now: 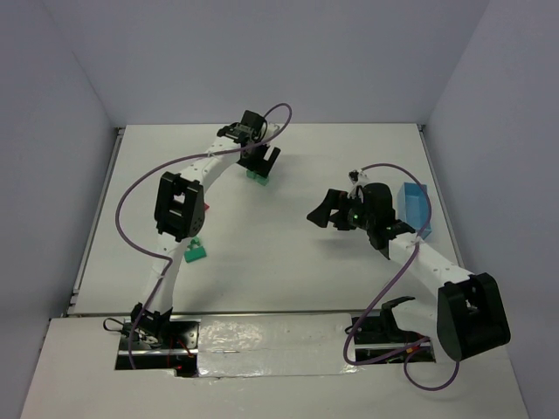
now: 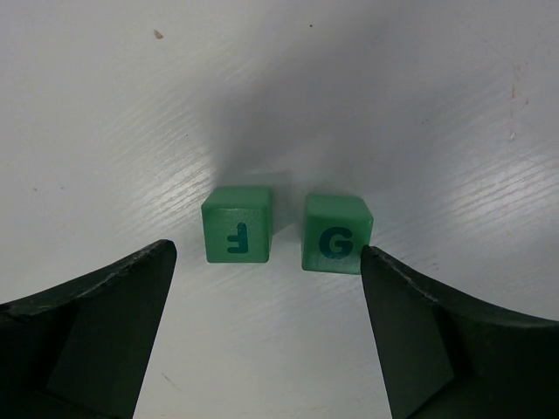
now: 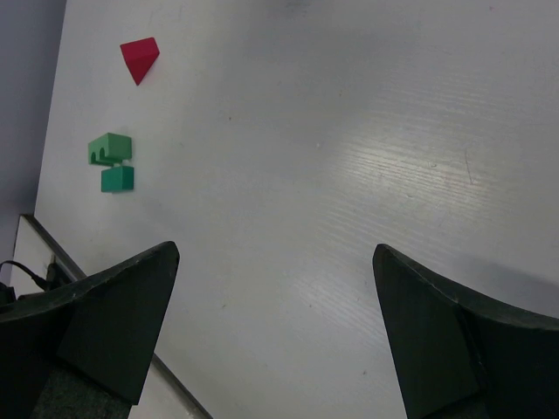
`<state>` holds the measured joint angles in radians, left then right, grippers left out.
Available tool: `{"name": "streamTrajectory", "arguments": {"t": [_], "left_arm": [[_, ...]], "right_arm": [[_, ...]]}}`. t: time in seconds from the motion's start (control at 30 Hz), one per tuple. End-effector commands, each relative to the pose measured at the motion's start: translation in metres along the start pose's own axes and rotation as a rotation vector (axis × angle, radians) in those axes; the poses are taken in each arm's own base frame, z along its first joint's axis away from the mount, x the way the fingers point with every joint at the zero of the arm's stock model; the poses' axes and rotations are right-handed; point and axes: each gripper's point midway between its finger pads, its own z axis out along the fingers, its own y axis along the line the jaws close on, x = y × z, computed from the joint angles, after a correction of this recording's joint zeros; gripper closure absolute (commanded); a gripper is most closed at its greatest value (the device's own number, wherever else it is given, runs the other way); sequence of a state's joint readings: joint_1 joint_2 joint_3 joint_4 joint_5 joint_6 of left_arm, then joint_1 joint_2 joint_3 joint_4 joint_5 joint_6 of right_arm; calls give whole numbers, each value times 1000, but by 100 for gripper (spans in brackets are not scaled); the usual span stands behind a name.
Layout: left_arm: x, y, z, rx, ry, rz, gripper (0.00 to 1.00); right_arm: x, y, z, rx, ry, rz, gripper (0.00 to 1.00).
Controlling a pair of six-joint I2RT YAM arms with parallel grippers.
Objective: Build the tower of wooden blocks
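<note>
Two green cubes, one marked F (image 2: 237, 224) and one marked G (image 2: 337, 233), sit side by side on the table, a small gap between them. My left gripper (image 2: 266, 251) is open and empty, hovering just short of them; its right fingertip is close to the G cube. In the top view this gripper (image 1: 262, 164) is at the far middle over the cubes (image 1: 257, 175). A red wedge (image 3: 140, 58), a green arch block (image 3: 110, 148) and a green brick (image 3: 117, 179) lie far left of my right gripper (image 3: 275, 250), which is open and empty above bare table.
A light blue tray (image 1: 414, 209) stands at the right, behind my right gripper (image 1: 320, 208). The green arch and brick (image 1: 196, 252) lie beside the left arm's elbow, which partly hides the red wedge (image 1: 207, 208). Walls close the table at the back and sides.
</note>
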<state>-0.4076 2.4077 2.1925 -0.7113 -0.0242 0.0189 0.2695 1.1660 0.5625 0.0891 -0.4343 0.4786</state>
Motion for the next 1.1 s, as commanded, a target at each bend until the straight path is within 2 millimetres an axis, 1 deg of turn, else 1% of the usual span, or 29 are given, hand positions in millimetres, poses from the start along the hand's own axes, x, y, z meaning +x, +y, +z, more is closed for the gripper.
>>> {"name": "streamTrajectory", "arguments": {"t": [0.0, 0.3, 0.87, 1.03, 1.07], "left_arm": [[-8, -5, 3, 43, -24, -13, 0], [-3, -9, 14, 63, -10, -13, 0], [-5, -5, 18, 41, -14, -13, 1], [-6, -6, 17, 43, -18, -13, 5], [-6, -6, 16, 43, -21, -13, 8]], "right_arm": [[-18, 15, 1, -41, -41, -43, 0], [-17, 14, 2, -37, -35, -42, 0], [-15, 14, 5, -37, -27, -46, 0], [-15, 15, 5, -39, -25, -47, 0], [-14, 15, 5, -38, -23, -47, 0]]}}
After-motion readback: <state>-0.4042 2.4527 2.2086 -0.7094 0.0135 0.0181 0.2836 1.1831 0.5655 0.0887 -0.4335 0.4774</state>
